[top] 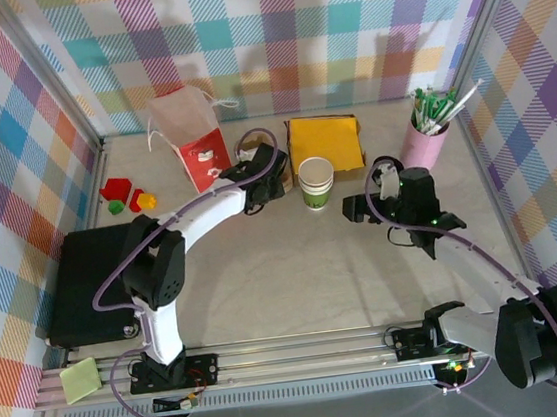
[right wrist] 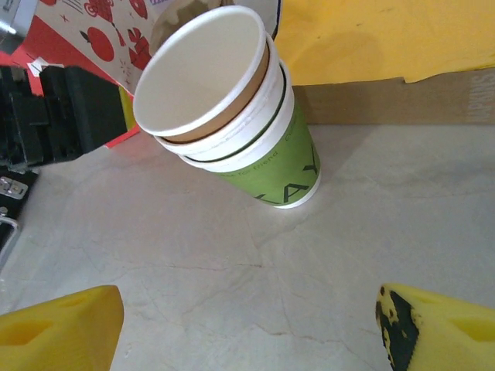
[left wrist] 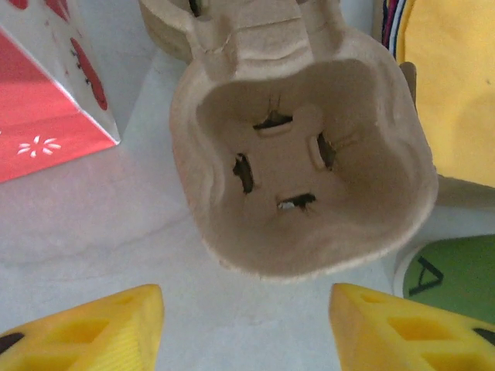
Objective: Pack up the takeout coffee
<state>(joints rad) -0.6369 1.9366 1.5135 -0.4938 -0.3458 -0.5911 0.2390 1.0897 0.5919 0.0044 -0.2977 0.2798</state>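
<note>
The takeout coffee cups (top: 317,182) stand nested in one upright stack on the pale table (top: 296,277), between the two grippers and just in front of a yellow sheet (top: 326,141) that lies on a flat cardboard box (right wrist: 402,97). In the right wrist view the stack shows several cream rims one inside another. The innermost cup has a brown band under its rim, and the outermost has a green body printed in dark capitals of which "LAY" can be read. A line of smaller print above it is too fine to make out. The left wrist view catches the same green wall at its lower right corner, with a single "A" legible. The left gripper (left wrist: 247,328) hangs with its yellow fingertips (left wrist: 93,332) spread apart and nothing between them, over one well of a moulded pulp cup carrier (left wrist: 363,224). The floor of that well has four slits around a raised square. Beside the carrier stands a red and white paper bag (left wrist: 46,108) with a white starburst mark and red fruit prints; it bears no words that can be read. The right gripper (right wrist: 247,325) is likewise spread and empty, and it faces the stack from the right. Faint lettering on the box edge is illegible.
</note>
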